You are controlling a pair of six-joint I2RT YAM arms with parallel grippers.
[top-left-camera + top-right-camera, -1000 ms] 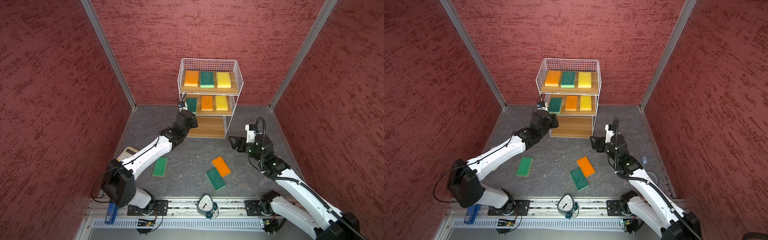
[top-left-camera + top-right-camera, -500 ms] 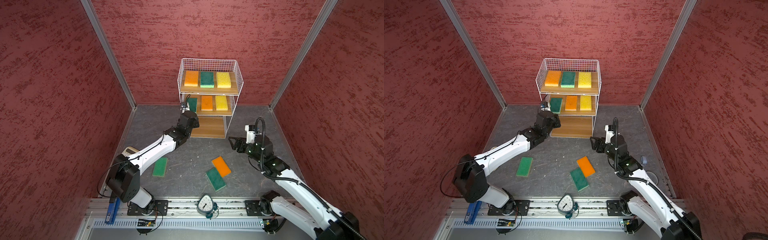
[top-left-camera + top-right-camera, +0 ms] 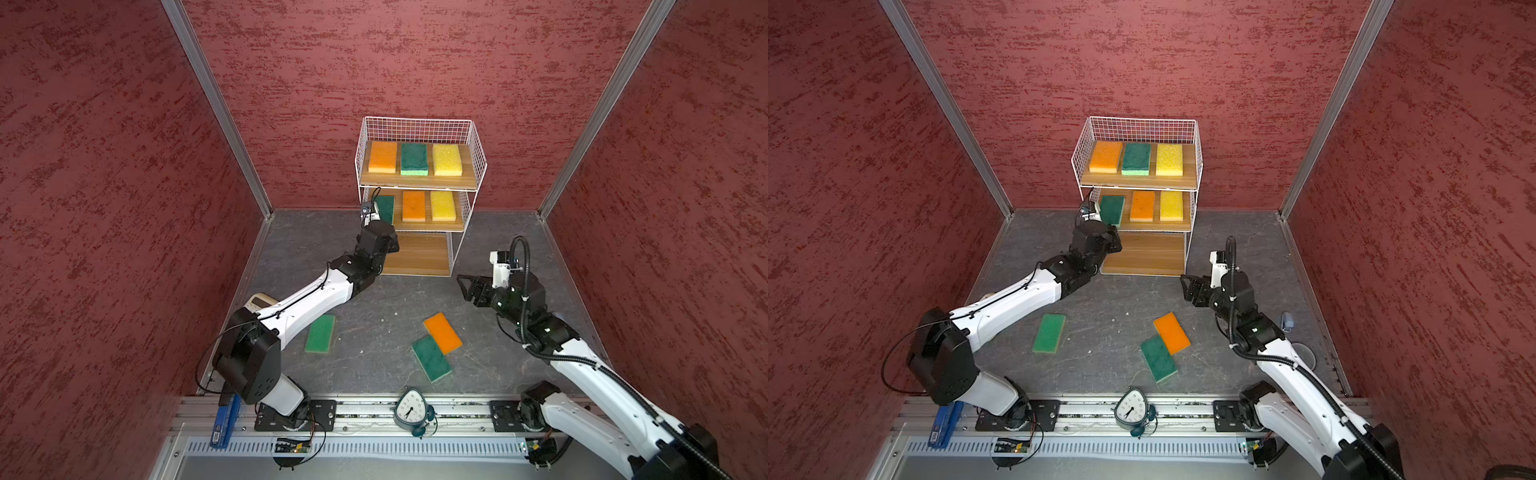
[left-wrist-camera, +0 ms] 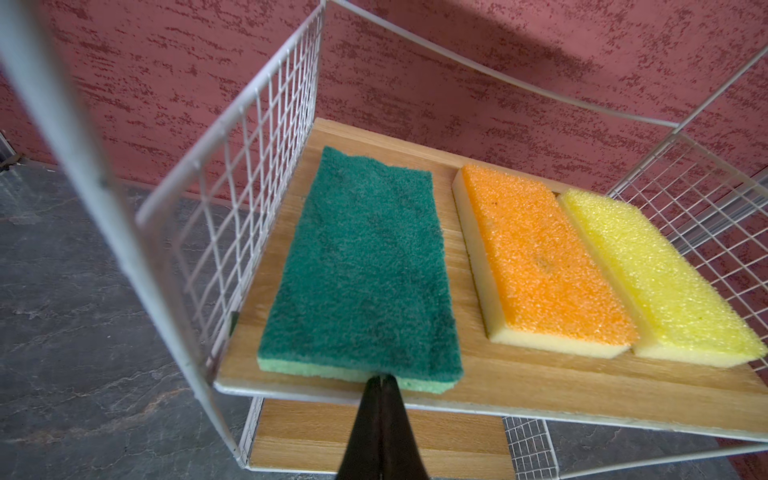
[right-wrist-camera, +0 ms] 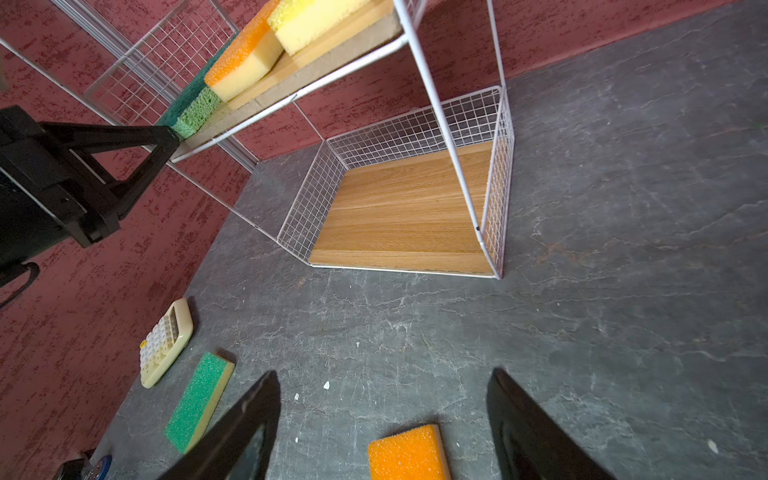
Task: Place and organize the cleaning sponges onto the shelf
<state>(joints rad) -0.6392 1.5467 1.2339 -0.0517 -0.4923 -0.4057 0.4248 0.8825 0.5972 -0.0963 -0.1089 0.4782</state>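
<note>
Your left gripper (image 4: pixel 380 388), pressed together, touched the dark green sponge (image 4: pixel 361 266) on the shelf's (image 4: pixel 540 386) middle board, half-hidden in both top views, while your right gripper (image 5: pixel 382 374) stood spread.

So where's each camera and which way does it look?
Top views: high up, looking down at the shelf; left arm, right arm show.
Left wrist: facing the green sponge on the middle tier; shut left gripper shows.
Right wrist: low, facing the bottom tier; open right gripper shows.
Shared: both wrist views show that green sponge.
</note>
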